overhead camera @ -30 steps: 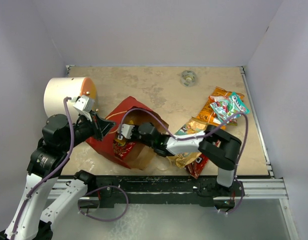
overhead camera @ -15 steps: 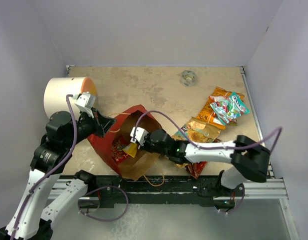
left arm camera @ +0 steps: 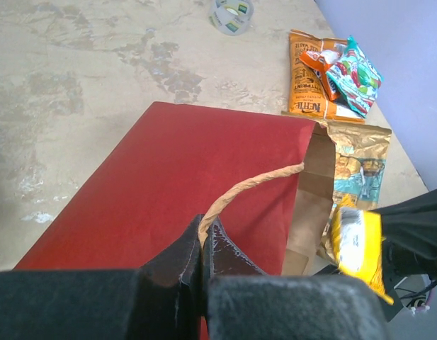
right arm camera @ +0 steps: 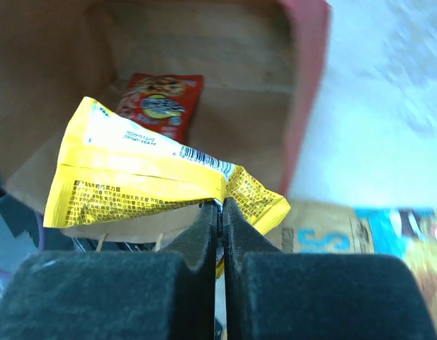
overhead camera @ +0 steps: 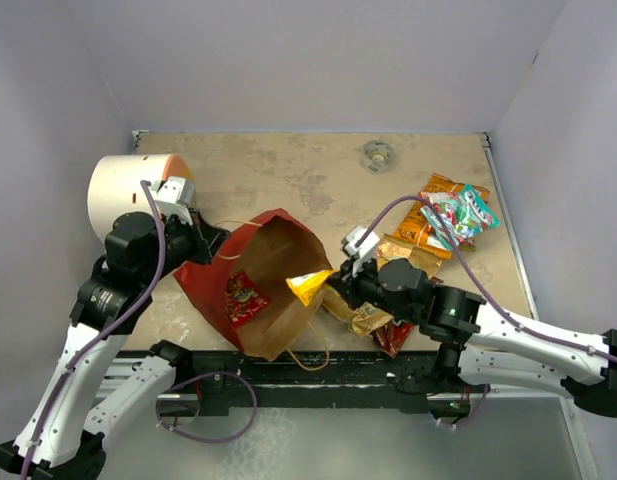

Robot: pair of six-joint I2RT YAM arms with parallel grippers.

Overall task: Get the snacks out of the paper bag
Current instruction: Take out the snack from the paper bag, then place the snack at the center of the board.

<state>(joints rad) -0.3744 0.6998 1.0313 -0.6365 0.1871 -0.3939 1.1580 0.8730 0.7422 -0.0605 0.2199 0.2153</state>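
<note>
The paper bag [overhead camera: 250, 270], red outside and brown inside, lies on its side with its mouth facing right. My left gripper [left arm camera: 202, 237] is shut on its twisted paper handle [left arm camera: 250, 185] and lifts the upper wall [left arm camera: 183, 170]. My right gripper [right arm camera: 220, 207] is shut on a yellow snack packet [right arm camera: 140, 177], held just outside the mouth [overhead camera: 308, 287]. A red packet [right arm camera: 160, 103] lies inside the bag; it also shows in the top view [overhead camera: 244, 297]. Several packets lie to the right: orange [overhead camera: 428, 215], teal [overhead camera: 458, 215], tan-gold [overhead camera: 403, 252].
A white cylinder with an orange end [overhead camera: 136, 190] stands at the back left, behind my left arm. A roll of clear tape [overhead camera: 377, 155] lies at the back. More packets [overhead camera: 373, 325] lie under my right wrist near the table's front edge.
My right gripper has pulled back to the right, out of the bag, bringing the yellow packet with it. The bag has opened wider. My left gripper keeps hold of the handle.
</note>
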